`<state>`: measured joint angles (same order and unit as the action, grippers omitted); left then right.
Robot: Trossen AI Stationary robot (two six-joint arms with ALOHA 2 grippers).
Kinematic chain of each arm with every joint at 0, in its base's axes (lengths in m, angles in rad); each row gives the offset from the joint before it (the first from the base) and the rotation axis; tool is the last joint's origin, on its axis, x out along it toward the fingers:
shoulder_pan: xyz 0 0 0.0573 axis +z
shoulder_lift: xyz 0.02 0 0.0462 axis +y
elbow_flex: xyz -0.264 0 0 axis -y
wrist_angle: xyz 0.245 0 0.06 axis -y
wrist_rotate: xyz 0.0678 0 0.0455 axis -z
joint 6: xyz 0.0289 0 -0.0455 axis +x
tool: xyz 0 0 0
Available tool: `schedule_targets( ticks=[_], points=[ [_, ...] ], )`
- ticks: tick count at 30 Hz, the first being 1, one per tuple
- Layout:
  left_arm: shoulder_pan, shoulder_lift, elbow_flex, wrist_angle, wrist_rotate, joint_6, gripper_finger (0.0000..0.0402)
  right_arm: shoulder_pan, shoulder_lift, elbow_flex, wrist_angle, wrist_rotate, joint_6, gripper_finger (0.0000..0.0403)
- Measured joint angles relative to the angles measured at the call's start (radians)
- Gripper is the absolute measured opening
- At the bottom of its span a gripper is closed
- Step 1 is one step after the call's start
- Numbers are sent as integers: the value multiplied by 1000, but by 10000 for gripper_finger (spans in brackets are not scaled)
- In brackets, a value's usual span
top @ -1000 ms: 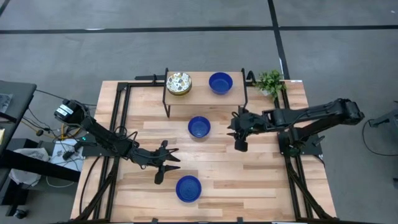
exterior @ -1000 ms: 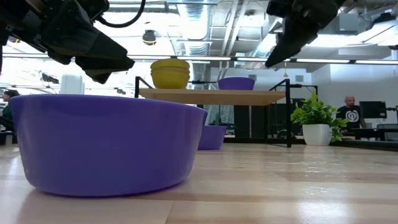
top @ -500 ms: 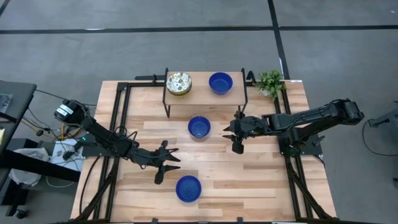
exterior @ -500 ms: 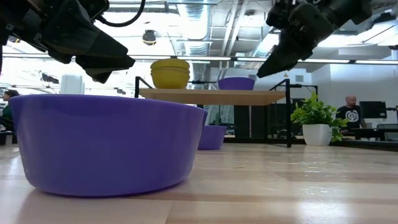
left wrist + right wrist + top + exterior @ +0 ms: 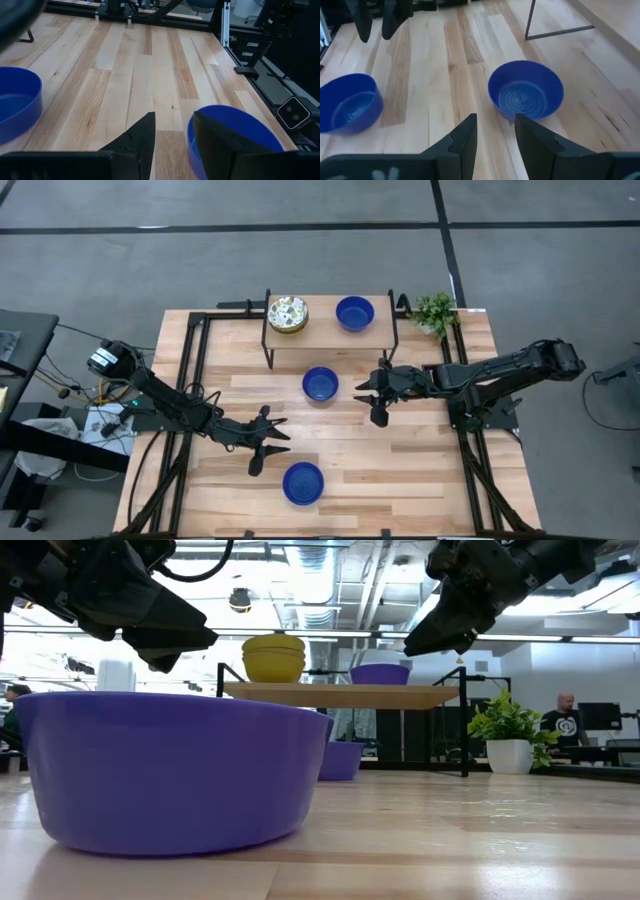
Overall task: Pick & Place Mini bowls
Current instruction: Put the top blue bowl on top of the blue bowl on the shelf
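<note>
Wooden table (image 5: 420,450), three glossy blue bowls (image 5: 320,384), speckled cream bowl (image 5: 287,313)

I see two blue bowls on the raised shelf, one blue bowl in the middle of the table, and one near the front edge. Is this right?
Not quite. The raised shelf holds only one blue bowl; beside it stands a stack of cream speckled bowls, as the high view shows. The rest is right: one blue bowl sits in the middle of the table and one near the front edge.
</note>
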<state>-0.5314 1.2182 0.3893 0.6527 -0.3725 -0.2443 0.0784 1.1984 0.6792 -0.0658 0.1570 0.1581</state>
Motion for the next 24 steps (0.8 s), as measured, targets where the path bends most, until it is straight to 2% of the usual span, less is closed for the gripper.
schedule_targets(
  ticks=[24],
  points=[
    [0, 0, 0, 7, 0, 0, 131, 0, 0, 1, 55, 1, 1, 122]
  ],
)
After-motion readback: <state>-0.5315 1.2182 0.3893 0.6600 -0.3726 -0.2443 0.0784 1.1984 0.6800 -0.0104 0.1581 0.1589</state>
